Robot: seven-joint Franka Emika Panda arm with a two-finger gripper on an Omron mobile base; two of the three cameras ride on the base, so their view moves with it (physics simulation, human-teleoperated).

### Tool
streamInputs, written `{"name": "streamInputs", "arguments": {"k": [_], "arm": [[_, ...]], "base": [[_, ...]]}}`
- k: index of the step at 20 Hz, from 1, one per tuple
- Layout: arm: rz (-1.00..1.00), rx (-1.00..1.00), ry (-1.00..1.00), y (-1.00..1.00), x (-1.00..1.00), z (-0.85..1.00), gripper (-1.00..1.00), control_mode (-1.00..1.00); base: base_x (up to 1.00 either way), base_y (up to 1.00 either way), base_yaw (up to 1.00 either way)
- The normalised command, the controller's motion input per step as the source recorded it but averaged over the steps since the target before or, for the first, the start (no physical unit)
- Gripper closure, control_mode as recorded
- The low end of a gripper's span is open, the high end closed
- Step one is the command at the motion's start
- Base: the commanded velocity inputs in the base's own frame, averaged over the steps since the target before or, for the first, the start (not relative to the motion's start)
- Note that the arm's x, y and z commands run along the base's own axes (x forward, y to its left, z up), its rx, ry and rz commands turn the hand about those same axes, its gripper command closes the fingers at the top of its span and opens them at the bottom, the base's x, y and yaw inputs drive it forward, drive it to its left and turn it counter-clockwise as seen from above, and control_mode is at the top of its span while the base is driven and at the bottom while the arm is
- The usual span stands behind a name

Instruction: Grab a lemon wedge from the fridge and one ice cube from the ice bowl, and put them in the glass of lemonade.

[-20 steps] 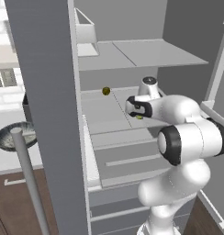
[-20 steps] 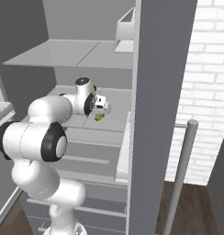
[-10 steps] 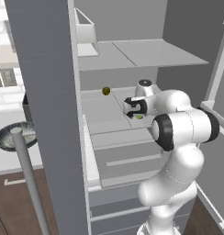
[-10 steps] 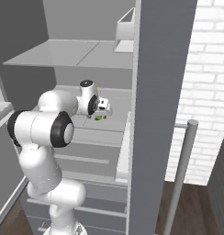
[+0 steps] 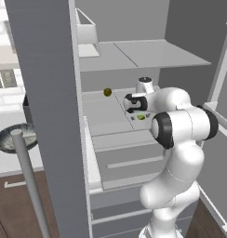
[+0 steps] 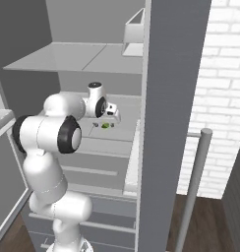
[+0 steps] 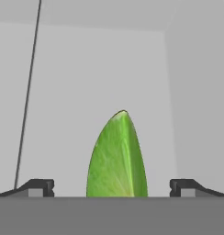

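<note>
The tool (image 7: 112, 186) is standing released, its tips (image 7: 38, 187) flanking the wedge (image 7: 117, 156) without touching it. The wedge is lying on the fridge (image 5: 50, 116) shelf (image 5: 106, 111). Beyond it, a small dark ball (image 5: 107, 92) is sitting.

Green lemon wedge (image 7: 116, 158), pale grey fridge (image 5: 134, 56) shelves.

A pale grey shelf (image 5: 103, 114) inside the fridge (image 5: 45, 93) carries the lemon wedge (image 7: 117, 158) and, well apart toward the back, a small dark round fruit (image 5: 107, 92).
</note>
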Motion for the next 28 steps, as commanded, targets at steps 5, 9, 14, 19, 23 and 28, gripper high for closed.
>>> {"name": "streamInputs", "arguments": {"k": [5,9,14,19,23,28], "arm": [[0.0,0.01,0.07,0.0,0.0,-0.18,-1.0,-1.0],[0.0,0.0,0.0,0.0,-0.05,-0.03,-1.0,-1.0],[0.0,0.0,0.0,0.0,-0.04,0.0,1.0,-1.0],[0.0,0.0,0.0,0.0,-0.19,0.0,1.0,-1.0],[0.0,0.01,-0.08,0.0,-0.53,0.0,1.0,-1.0],[0.0,0.03,-0.13,0.0,-0.83,-0.01,1.0,-1.0]], "base": [[0.0,0.0,0.0],[0.0,0.0,0.0],[0.0,0.0,0.0],[0.0,0.0,0.0],[0.0,0.0,0.0],[0.0,0.0,0.0]]}}
